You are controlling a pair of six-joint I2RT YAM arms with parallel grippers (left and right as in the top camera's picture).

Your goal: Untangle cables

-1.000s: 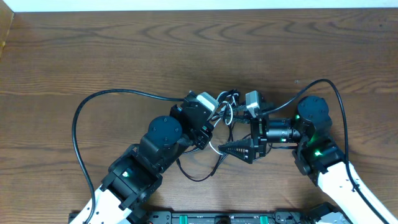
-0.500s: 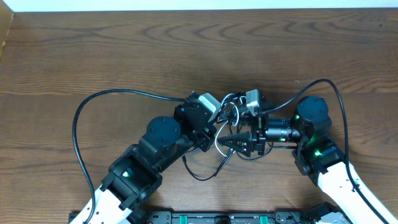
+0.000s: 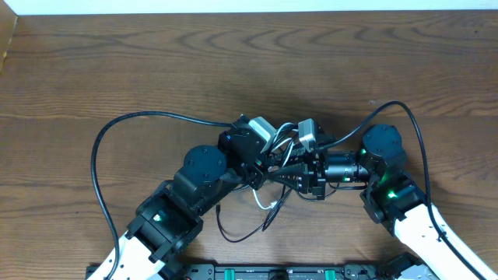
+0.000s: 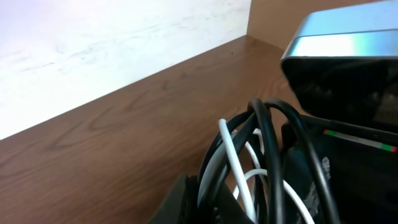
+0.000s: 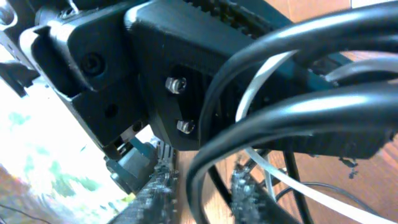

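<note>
The cables [image 3: 282, 154] sit bunched in the narrow gap between my two claws, lifted off the desk [image 3: 156, 70]. My left claw [image 3: 263, 162] is clenched, and from its wrist the bundle of black cords with one white cord [image 4: 233, 155] rises straight out of its tips, so I judge it is grasping the tangle.

My right claw [image 3: 286, 177] points straight at the left one, almost tip to tip. From its wrist, one black cord [image 5: 198, 171] runs lengthwise between its ridged fingers [image 5: 158, 186], with a thin gap showing either side. That claw has not bitten on it yet.

Both claws are equally near the knot. The slack is what differs: loose loops [image 3: 257, 218] hang behind and below the right claw, toward my base, in the air above the desk. The cord in the right claw runs roughly along the line between the claws, so I judge that pulling apart along that line is what counts.

I see no container; the cords lie free.
</note>
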